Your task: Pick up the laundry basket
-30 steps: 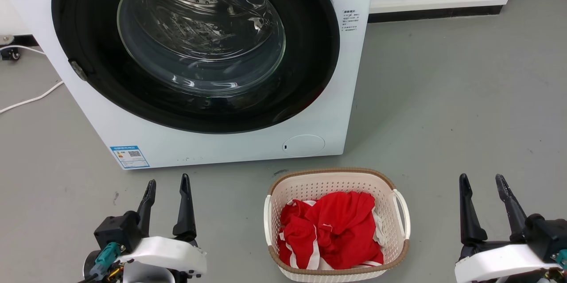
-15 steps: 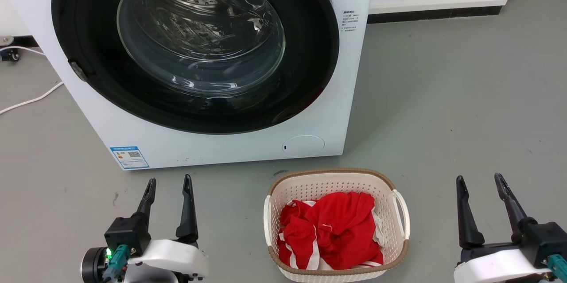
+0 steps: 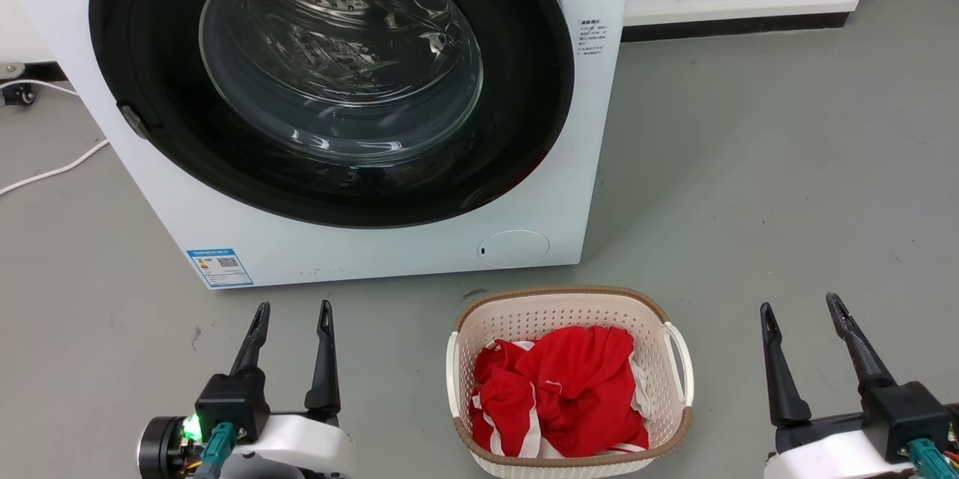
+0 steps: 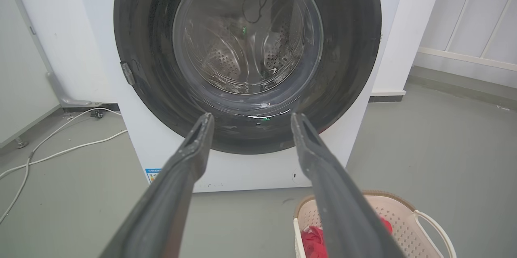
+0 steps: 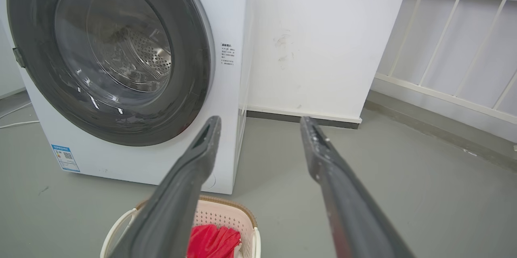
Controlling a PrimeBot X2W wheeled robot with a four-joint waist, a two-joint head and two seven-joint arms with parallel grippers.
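I am holding my left gripper (image 3: 292,306) and my right gripper (image 3: 798,303) low over the grey floor (image 3: 787,164), each with its two fingers spread fully and nothing between them. The laundry basket (image 3: 554,310) is sitting on the floor between them, well apart from both and somewhat nearer the right one, just in front of the washing machine (image 3: 374,254). It is standing upright with its mouth facing up and a heap of red clothes (image 3: 562,389) lying inside. Its white loop handles are facing outward, the left handle (image 3: 452,366) toward my left arm and the right handle (image 3: 680,363) toward my right. I am judging its long axis to be running across me, handle to handle. What I am worrying about: the loops are thin and lying close to the wall, so a finger coming in off line could be shoving the light basket along the floor instead of threading the handle. Lifting on one side alone, or unevenly, could be tipping it and spilling the clothes.
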